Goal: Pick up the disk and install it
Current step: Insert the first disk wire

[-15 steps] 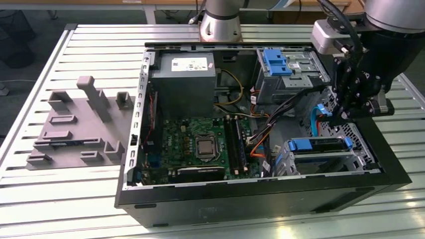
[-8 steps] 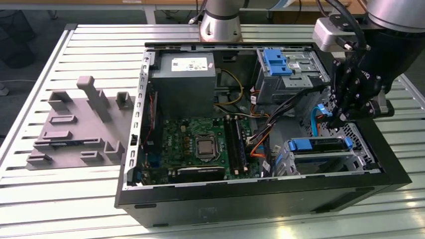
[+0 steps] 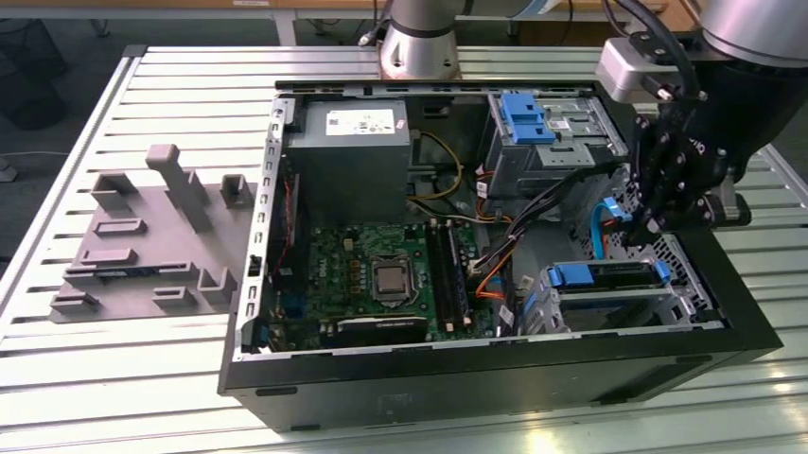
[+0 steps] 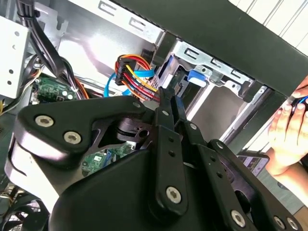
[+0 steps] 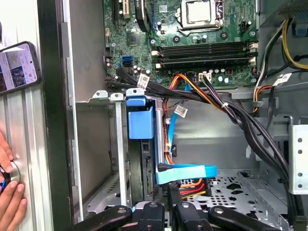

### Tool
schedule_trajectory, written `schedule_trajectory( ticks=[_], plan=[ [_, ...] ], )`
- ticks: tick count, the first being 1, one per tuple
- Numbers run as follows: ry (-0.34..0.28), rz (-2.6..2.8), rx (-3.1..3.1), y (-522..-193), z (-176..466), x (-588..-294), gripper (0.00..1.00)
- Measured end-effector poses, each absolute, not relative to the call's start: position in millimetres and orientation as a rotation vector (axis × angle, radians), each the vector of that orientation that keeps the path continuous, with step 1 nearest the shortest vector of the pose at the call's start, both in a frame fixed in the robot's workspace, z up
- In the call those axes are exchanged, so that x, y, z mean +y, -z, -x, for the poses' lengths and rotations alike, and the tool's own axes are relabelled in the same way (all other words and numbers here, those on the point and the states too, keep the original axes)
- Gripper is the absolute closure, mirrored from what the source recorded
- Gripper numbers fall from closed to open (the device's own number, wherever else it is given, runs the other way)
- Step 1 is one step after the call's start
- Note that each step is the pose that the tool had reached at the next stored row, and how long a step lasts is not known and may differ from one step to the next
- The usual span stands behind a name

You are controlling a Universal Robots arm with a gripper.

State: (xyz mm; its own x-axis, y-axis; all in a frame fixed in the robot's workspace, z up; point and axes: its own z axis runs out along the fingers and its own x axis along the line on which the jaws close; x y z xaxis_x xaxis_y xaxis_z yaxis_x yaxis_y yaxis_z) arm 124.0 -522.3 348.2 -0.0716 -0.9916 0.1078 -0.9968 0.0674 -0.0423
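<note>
Inside the drive cage (image 5: 118, 159), disk (image 5: 140, 122) seated, jaws nearby, state unclear, phone (image 5: 17, 67) in first wrist view

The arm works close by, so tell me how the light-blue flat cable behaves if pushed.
The light-blue flat cable is probably floppy: it bends in loose curves inside the case. It looks light, a thin ribbon. A push would likely just swing it aside, though it lies beside the red and orange wires and might snag.

Black claw (image 3: 653, 219); green motherboard (image 3: 378, 274); blue-railed disk (image 3: 606, 276); grey case (image 3: 505, 374); pale slatted table (image 3: 139, 378).
</note>
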Motion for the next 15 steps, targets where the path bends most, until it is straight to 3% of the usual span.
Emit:
schedule_trajectory(
  ticks=[15],
  plan=[
    [-0.105, -2.074, -2.262, -341.9, -130.1, -533.4, 0.84]
  ],
)
